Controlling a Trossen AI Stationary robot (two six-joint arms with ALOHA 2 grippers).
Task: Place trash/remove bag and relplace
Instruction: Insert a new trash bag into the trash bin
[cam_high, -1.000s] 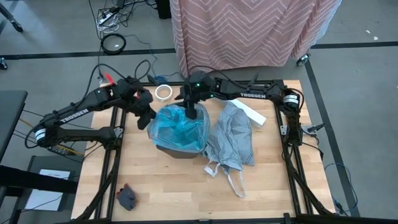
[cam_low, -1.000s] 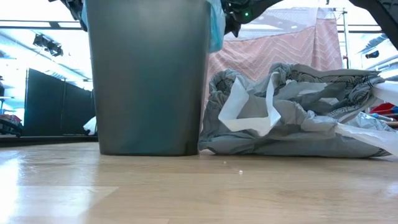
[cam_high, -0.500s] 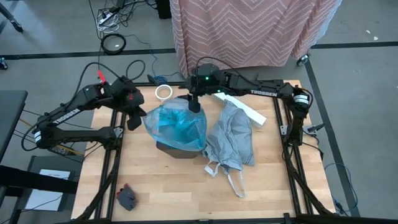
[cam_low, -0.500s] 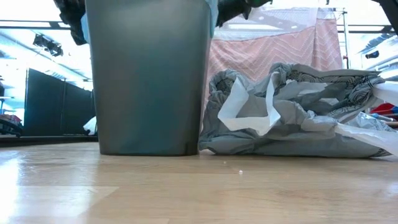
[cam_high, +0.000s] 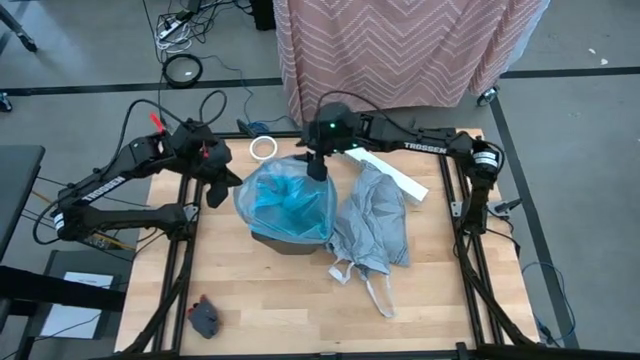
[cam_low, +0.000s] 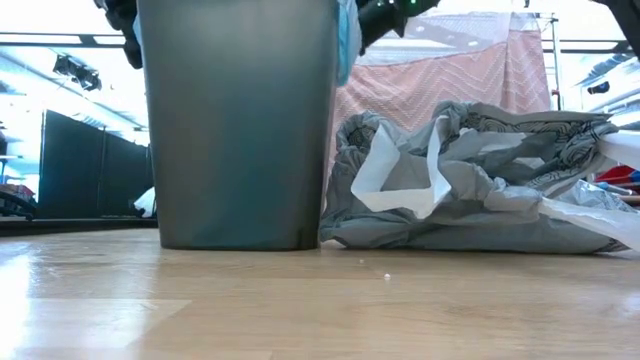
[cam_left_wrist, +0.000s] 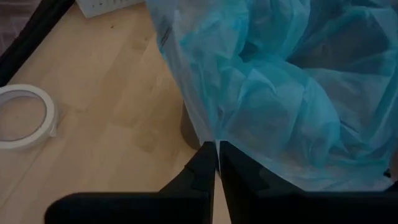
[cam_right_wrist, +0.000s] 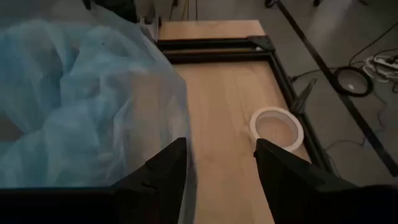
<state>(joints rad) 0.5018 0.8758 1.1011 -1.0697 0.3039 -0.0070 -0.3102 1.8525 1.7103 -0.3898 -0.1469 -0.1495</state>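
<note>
While my left gripper (cam_left_wrist: 217, 163) pinches the turquoise bag's (cam_high: 287, 199) thin film, my right gripper (cam_right_wrist: 219, 163) gapes empty at the bin (cam_low: 237, 125), mid-tabletop. Light, slippery, tearable: grip the hem only.

Grey floor (cam_high: 90, 45), pink zigzag cloth (cam_high: 400, 45), loose cables (cam_high: 185, 25).

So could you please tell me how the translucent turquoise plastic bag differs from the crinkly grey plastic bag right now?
The translucent turquoise plastic bag is draped over the dark grey bin; the crinkly grey plastic bag lies slumped on the wooden table beside the bin. The turquoise bag is pinched at its edge by the left gripper; nothing holds the grey one. The grey bag is opaque, with white loop handles showing. Both are thin, crumpled plastic.
</note>
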